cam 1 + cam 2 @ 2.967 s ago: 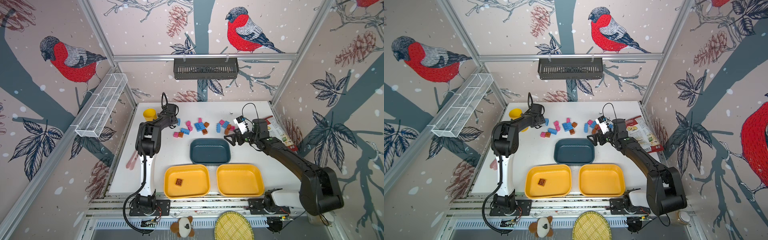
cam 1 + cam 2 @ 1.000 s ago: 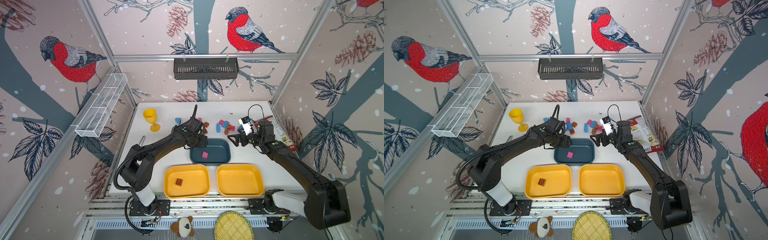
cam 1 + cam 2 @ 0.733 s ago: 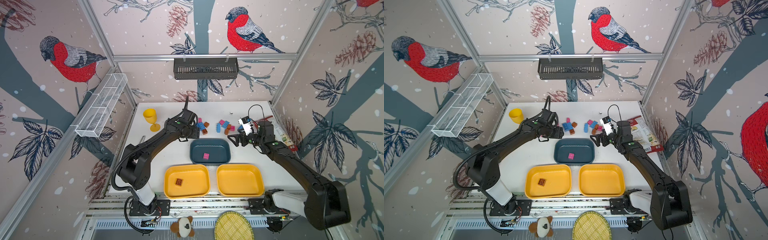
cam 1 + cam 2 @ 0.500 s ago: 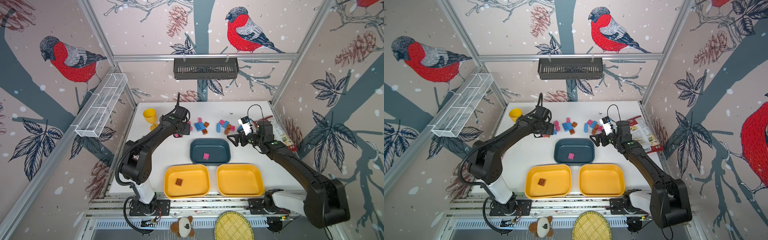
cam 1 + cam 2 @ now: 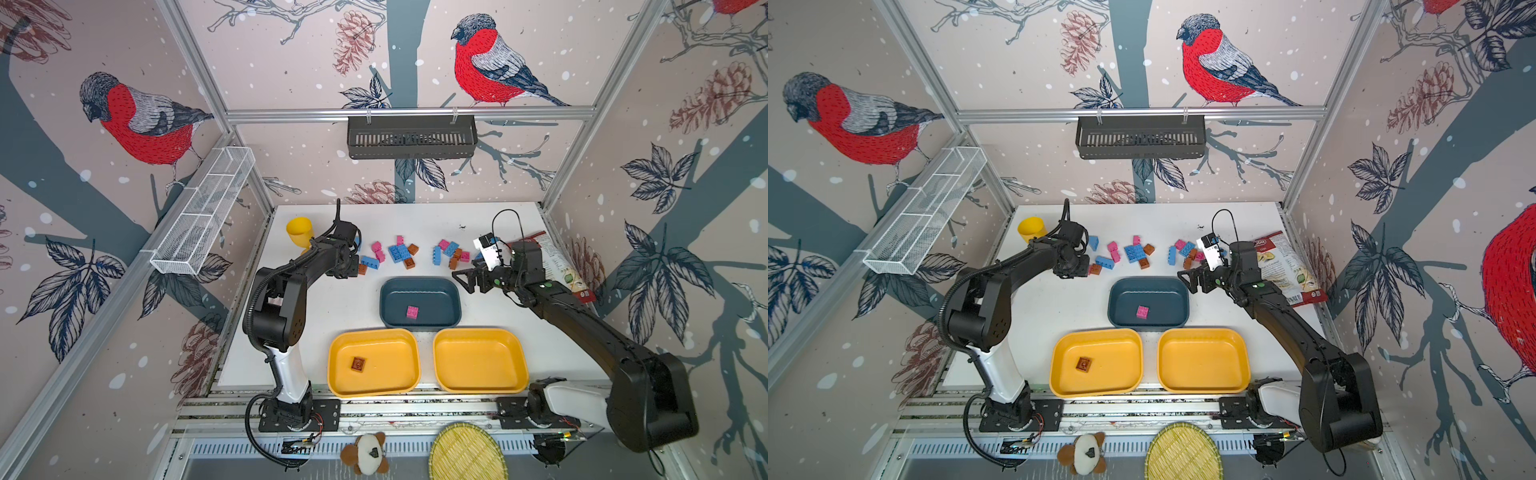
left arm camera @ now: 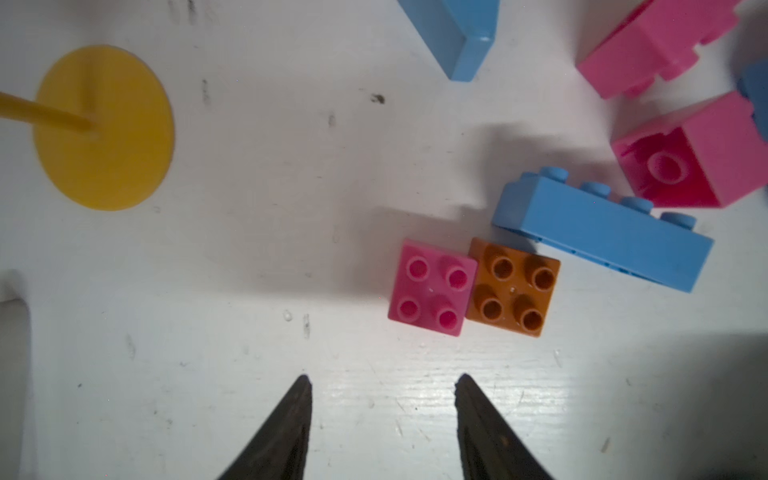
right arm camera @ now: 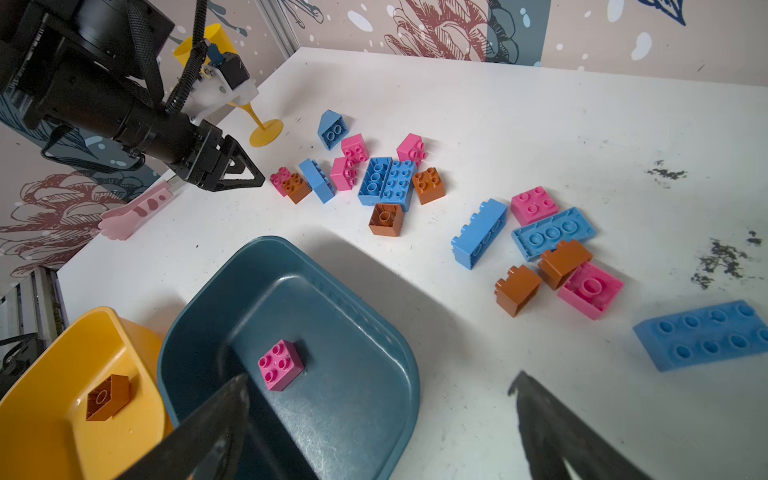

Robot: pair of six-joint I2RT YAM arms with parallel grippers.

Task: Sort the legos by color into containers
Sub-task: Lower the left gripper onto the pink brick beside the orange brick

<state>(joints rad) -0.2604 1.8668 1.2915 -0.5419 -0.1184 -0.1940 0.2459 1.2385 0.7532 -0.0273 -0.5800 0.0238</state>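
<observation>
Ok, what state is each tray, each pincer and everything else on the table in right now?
Teal tray, holds one pink brick.
Left yellow tray, holds one brown brick.
Right yellow tray, empty.
Loose bricks, unsorted on the table behind the trays.
Left pincer, open, empty, by the leftmost loose bricks.
Right pincer, open, empty, beside the teal tray.
Yellow goblet, upright.

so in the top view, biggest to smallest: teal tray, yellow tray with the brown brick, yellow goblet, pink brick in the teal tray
1. yellow tray
2. teal tray, slightly smaller, though farther from the camera, so unsure
3. yellow goblet
4. pink brick
</observation>
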